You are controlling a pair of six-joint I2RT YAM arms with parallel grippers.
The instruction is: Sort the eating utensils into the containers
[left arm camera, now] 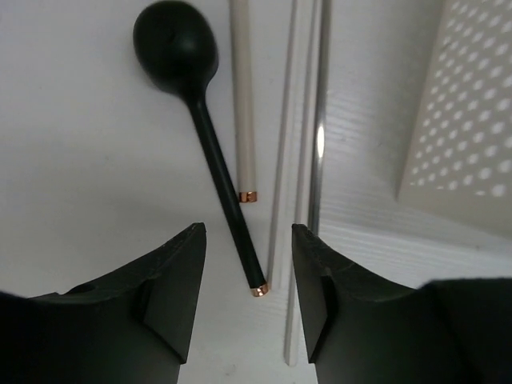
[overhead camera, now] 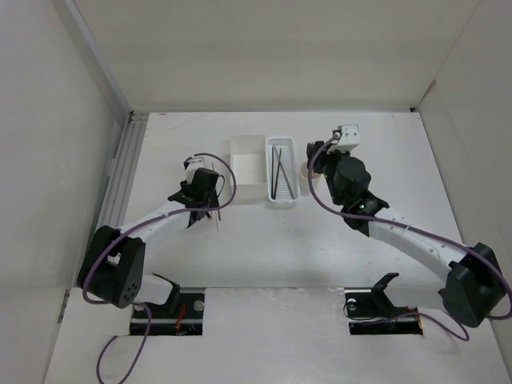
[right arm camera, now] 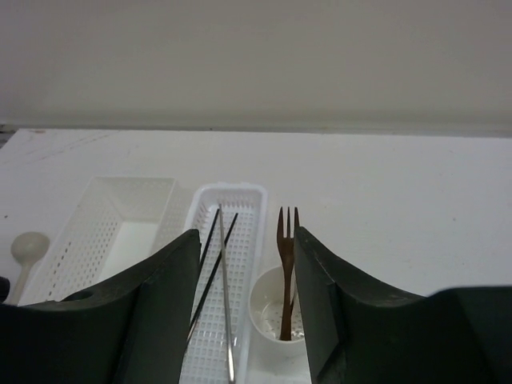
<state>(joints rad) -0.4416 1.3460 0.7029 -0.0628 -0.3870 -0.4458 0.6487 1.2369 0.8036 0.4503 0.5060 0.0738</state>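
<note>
In the left wrist view a black spoon (left arm camera: 210, 136) lies on the table beside a beige handle (left arm camera: 242, 104), two pale chopsticks (left arm camera: 280, 200) and a grey metal chopstick (left arm camera: 318, 136). My left gripper (left arm camera: 246, 240) is open just above them, the black spoon's handle end lying between its fingers, untouched. In the right wrist view a brown fork (right arm camera: 286, 264) stands upright in the round cup (right arm camera: 260, 308). My right gripper (right arm camera: 245, 240) is open above the cup and holds nothing. The narrow perforated tray (right arm camera: 232, 190) holds two dark chopsticks (right arm camera: 210, 268) and a silvery one.
The white square box (overhead camera: 248, 164) sits left of the tray (overhead camera: 282, 202); its perforated wall (left arm camera: 472, 104) is close on the right of my left gripper (overhead camera: 202, 210). A beige spoon bowl (right arm camera: 28, 246) lies left of the box. My right gripper (overhead camera: 316, 162) hides a small part of the cup.
</note>
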